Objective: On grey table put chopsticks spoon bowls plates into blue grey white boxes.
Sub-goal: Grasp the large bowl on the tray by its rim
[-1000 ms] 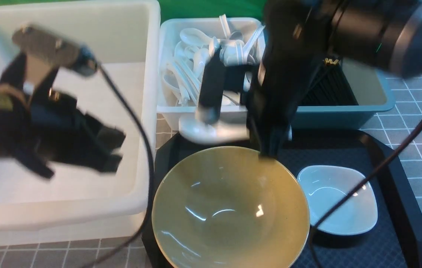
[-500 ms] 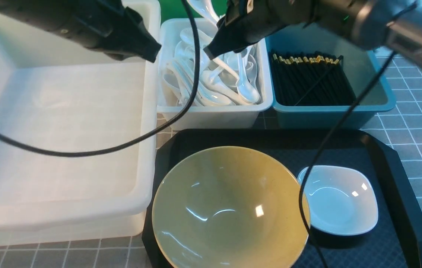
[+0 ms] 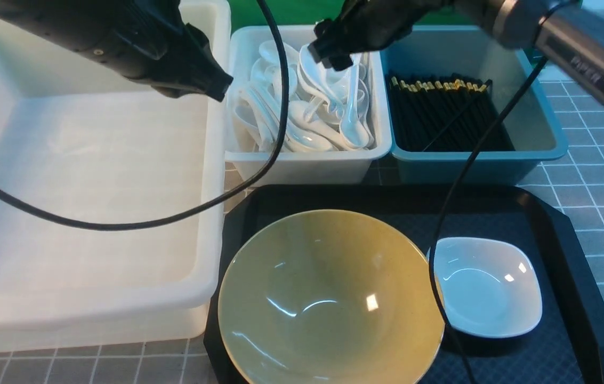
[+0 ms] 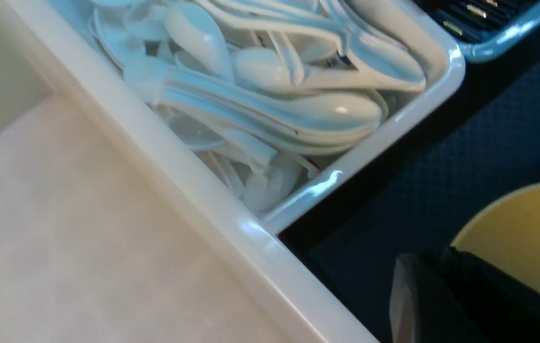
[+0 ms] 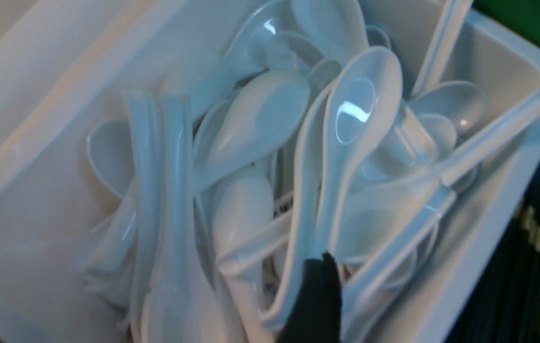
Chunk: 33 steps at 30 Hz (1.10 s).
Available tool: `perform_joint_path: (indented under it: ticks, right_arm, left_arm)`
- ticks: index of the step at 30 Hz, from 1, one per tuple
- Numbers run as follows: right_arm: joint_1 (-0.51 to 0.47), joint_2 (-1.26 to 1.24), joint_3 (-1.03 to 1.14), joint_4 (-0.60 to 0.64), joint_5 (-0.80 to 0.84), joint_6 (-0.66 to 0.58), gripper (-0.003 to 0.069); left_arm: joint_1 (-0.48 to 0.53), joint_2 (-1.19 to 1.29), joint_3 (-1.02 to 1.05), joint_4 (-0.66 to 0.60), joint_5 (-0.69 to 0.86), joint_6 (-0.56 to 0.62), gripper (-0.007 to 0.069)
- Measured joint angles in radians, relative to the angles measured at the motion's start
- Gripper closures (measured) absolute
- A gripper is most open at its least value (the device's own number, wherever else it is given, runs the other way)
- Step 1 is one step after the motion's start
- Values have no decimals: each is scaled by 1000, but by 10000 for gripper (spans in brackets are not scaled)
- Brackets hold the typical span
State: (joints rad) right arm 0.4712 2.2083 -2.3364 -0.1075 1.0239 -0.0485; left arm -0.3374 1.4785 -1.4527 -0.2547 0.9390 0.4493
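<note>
We see three boxes along the far side of the worktop (image 3: 600, 160). The big tub (image 3: 88, 186) fills the left side. The white box (image 3: 307, 168) is in the middle, touching the teal box (image 3: 472, 165) on the right.

The white box holds a loose heap of spoons (image 3: 352, 122). The chopsticks (image 3: 440, 112) lie packed side by side in the teal box, gold bands toward the far wall.

A black tray (image 3: 563, 224) lies at the near edge, in front of the two smaller boxes. The bowl (image 3: 328, 298) stands upright at the tray's near left. The dish (image 3: 485, 288) is just beside it on the tray's right.

The left gripper (image 3: 219, 88) hangs over the tub's far right corner, jaws together and holding nothing.

The right gripper (image 3: 331, 50) hovers above the far part of the white box. One spoon (image 5: 355, 119) lies scoop up on top of the heap, right under it. The right gripper's jaws stand wide open; we cannot tell whether they touch that spoon.
</note>
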Motion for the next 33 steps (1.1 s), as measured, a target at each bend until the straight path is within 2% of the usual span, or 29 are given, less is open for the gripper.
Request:
perform_joint_path:
  ticks: [3,5,8,9,10,13,17,22,28,31,33]
  right_arm:
    - [0,-31,-67,-1,122,-50,85]
    - [0,-67,-111,3,204,-103,118]
    - [0,-112,-120,10,230,-115,168]
    - [0,-119,-120,12,231,-115,176]
    - [0,-147,-118,30,238,-115,209]
    - [6,-213,-76,69,238,-124,270]
    - [26,-348,75,102,238,-137,358]
    - [29,-497,310,95,238,-159,445]
    - [29,-610,523,68,238,-158,470]
    - [29,-658,619,66,237,-158,471]
    - [29,-673,652,65,238,-158,471]
  left_arm:
    - [-23,14,-2,9,28,5,556]
    - [-75,50,-9,29,44,19,473]
    - [-150,114,-22,70,45,22,339]
    - [-159,124,-23,77,45,22,319]
    - [-191,158,-32,103,46,13,251]
    - [-231,224,-52,145,49,-24,134]
    - [-237,317,-72,196,50,-64,51]
    - [-233,405,-77,206,44,-60,49]
    - [-233,491,-77,115,27,-8,101]
    - [-233,515,-77,84,22,12,237]
    - [-233,516,-83,81,32,17,359]
